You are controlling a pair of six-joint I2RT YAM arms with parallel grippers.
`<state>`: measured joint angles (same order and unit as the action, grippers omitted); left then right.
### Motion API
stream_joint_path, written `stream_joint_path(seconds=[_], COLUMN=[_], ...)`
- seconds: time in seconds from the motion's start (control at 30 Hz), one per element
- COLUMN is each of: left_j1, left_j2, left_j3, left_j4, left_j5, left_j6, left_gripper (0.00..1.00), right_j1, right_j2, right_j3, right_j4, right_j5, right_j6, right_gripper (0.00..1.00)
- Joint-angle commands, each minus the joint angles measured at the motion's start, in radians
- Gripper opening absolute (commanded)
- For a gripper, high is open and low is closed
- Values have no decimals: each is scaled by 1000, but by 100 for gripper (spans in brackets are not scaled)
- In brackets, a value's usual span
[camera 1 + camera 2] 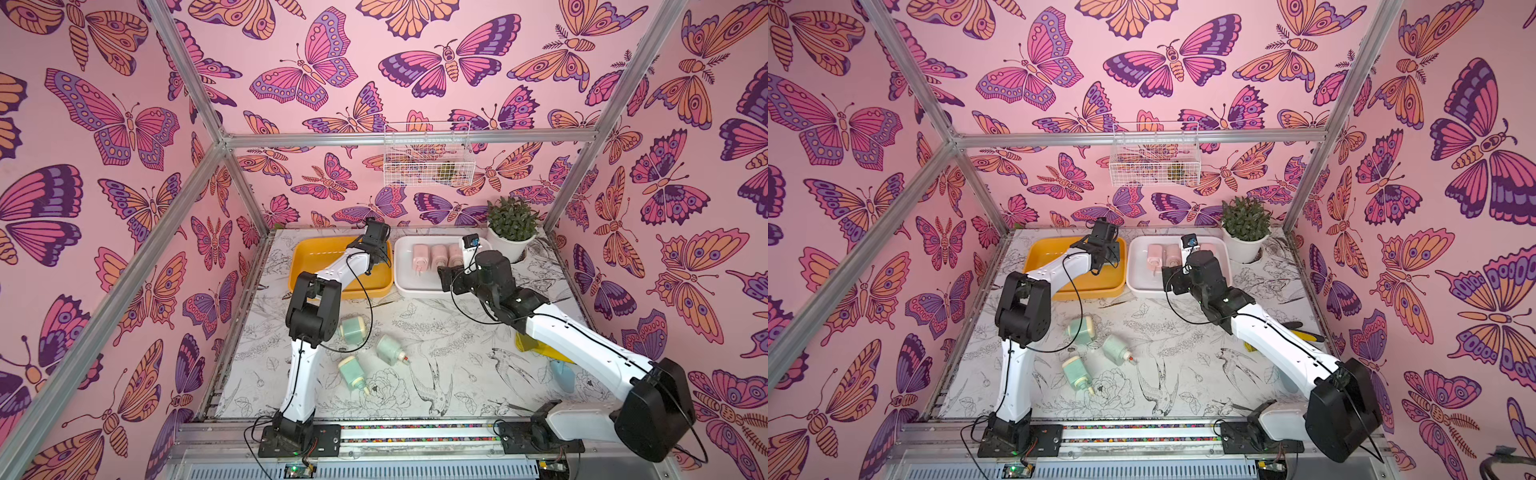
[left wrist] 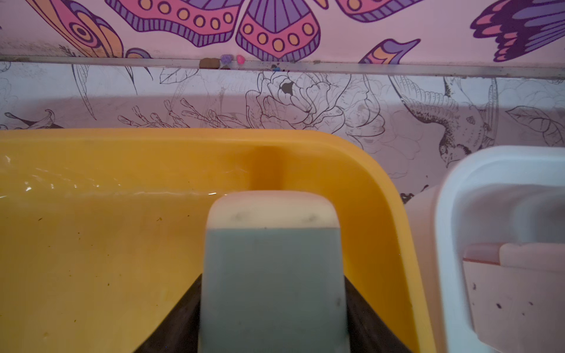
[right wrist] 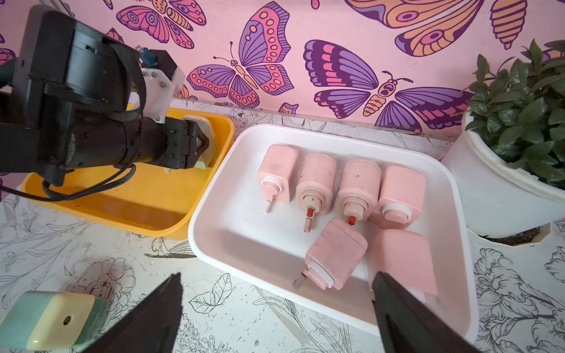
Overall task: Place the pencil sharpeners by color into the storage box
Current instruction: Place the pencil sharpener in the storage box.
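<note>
Your left gripper (image 3: 203, 143) fingers clamp a mint sharpener (image 2: 272, 275) over the yellow tray (image 2: 91, 244) near the table's far edge, its lower end cut off. Your right gripper (image 3: 276, 311) fingers gape wide above the white tray (image 3: 232, 232); six pink sharpeners (image 3: 316, 180) lie inside, partly hidden from above.

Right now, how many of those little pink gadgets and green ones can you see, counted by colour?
Pink sharpeners, all in the white tray: 6
Green sharpeners: 4 (three loose on the table; one held in the left arm's fingers over the yellow tray)
Total: 10
</note>
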<state>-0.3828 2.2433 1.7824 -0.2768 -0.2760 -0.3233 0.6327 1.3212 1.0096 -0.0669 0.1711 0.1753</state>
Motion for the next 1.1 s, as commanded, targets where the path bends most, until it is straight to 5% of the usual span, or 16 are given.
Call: stream_joint_path(seconds=[0.0,0.5,0.67,0.77,0.87,1.07], left_j1=[10,10,10,9,7,9], left_j2=[28,19,-39,-79,-118,-204], left_j3=[-29,-97,-145,-159,-171,-223], left_j4=[71,120,129,128,128,128], left_j5=[27,125,115,113,112,107], left_j6=[-34,-36,-16,8,23,21], left_gripper=[8,31,76,91,99,100], right_j1=[5,4,5,5,5,4], right_j2=[-25,-23,-16,-14,-13,-5], right_j3=[-6,-1,2,3,3,2], right_j4=[14,-3,-8,-5,-3,2], right_j5=[-10,-4,-6,-10,-16,-27], right_j6=[-3,7,9,13,14,15], right_gripper=[99,99,99,99,99,99])
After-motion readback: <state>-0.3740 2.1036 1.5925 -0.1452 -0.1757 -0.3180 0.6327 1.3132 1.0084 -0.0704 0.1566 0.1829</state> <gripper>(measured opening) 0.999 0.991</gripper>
